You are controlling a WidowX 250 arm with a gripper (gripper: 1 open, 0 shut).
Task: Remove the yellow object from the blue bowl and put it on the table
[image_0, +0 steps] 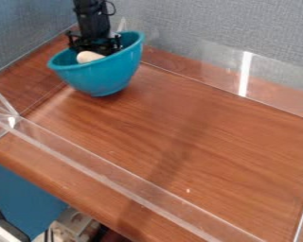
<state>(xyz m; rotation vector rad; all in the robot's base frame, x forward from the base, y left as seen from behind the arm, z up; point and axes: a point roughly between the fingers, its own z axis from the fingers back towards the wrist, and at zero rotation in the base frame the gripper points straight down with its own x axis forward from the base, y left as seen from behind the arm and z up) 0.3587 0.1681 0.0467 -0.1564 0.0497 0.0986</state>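
Note:
The blue bowl (pixel 106 76) stands at the far left corner of the table (pixel 180 132). My dark gripper (pixel 98 43) reaches straight down into it, near the far rim. Its fingers are partly sunk behind the bowl's wall, so I cannot tell how the jaws stand or whether they hold anything. A pale cream rounded thing (pixel 88 59) lies inside the bowl, just left of the fingers. The yellow object is hidden, either by the gripper or by the bowl's wall.
Low clear acrylic walls border the table: one along the front edge (pixel 116 170), one at the far right (pixel 242 71), and a corner piece at the left (pixel 5 113). A grey-blue wall rises right behind the bowl.

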